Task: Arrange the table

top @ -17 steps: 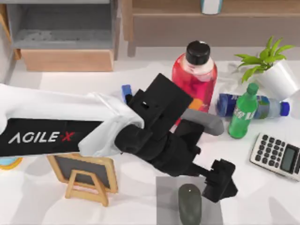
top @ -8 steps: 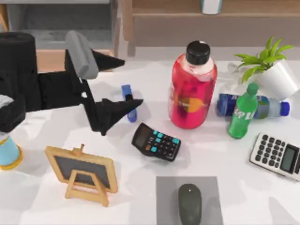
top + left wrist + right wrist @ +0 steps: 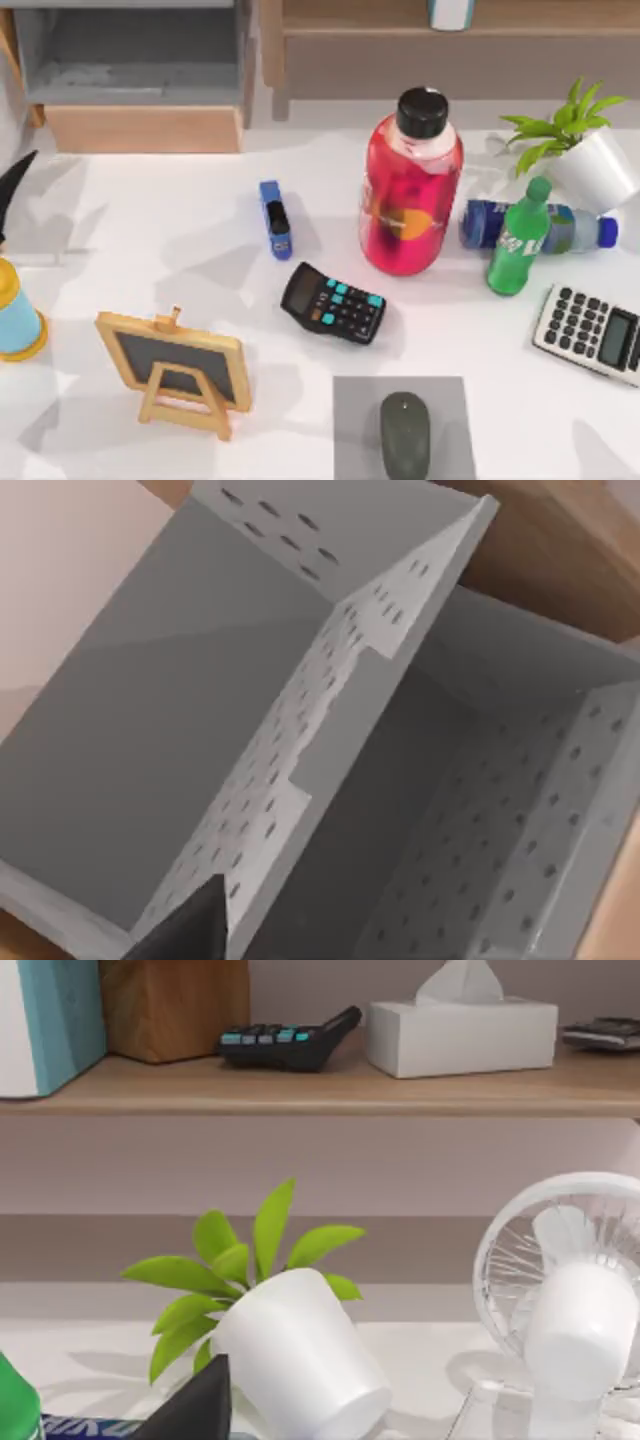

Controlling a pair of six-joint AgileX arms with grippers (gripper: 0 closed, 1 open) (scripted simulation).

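The left gripper (image 3: 15, 185) pokes in at the table's (image 3: 150, 230) far left edge as 1 black tip, beside a blue and yellow cup (image 3: 15, 320); I cannot tell how its fingers stand; its wrist camera looks into a grey bin (image 3: 300, 730). The white table is spread wide below; on it are a small chalkboard (image 3: 178, 368), a blue stapler (image 3: 275, 218), a black calculator (image 3: 333, 302), a red bottle (image 3: 410, 190), a green bottle (image 3: 520, 240), a plant (image 3: 580, 150) and a mouse (image 3: 404, 434) on a grey mat (image 3: 352, 425).

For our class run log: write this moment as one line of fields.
left gripper: table's left edge | black calculator: lying beside red bottle | mouse: on grey mat
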